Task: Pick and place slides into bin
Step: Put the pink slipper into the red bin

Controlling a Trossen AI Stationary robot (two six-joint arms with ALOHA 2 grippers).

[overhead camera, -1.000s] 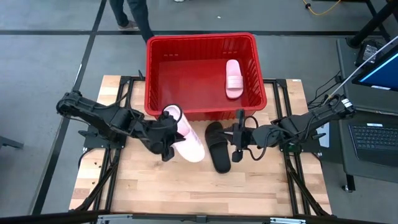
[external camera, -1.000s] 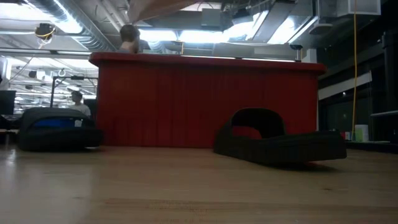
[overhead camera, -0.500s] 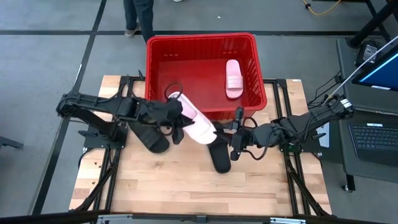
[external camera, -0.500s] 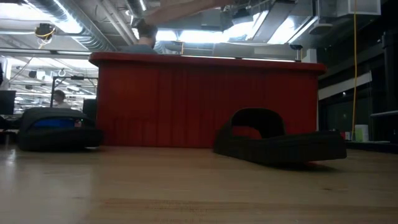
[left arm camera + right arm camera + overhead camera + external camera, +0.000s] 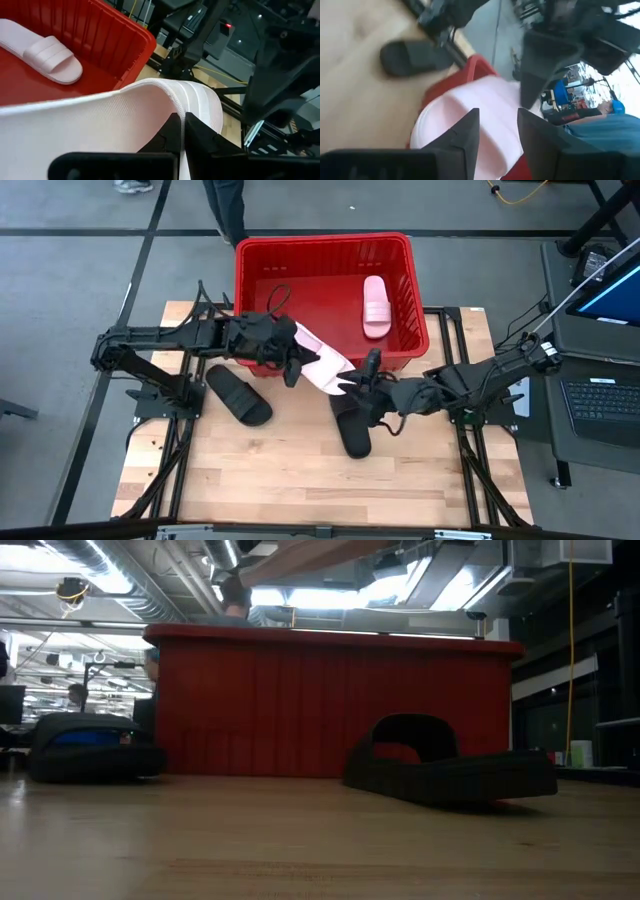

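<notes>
My left gripper [image 5: 291, 358] is shut on a pale pink slide [image 5: 322, 362], held in the air at the red bin's [image 5: 255, 255] near wall. My right gripper [image 5: 362, 380] is open. Its fingers [image 5: 470, 134] stand close before the slide's free end [image 5: 345, 385]. A second pink slide [image 5: 375, 305] lies sole-down on the bin's floor. Two black slides lie on the table: one [image 5: 238, 395] at the left, one [image 5: 352, 425] below my right gripper. The low view shows the held slide's underside [image 5: 310, 555] above the bin [image 5: 330, 700]. My left gripper pinches the edge of the pink slide's strap [image 5: 181, 106] between its two fingers. It comes roughly level from the table's left. The slide is lifted clear and tilted, its free end toward the table's right. My right gripper: I cannot tell whether it touches the slide.
The bin fills the table's far middle, its rim well above the tabletop. Bare wooden tabletop [image 5: 300, 480] lies toward the near edge. A person [image 5: 225, 205] stands on the floor beyond the bin. A laptop [image 5: 600, 405] sits off the table's right side.
My left gripper has risen and gone toward the bin with the pink slide, raising it further and swinging its free end toward the right. This uncovered the left black slide. My right gripper has gone up and left toward the pink slide's free end.
</notes>
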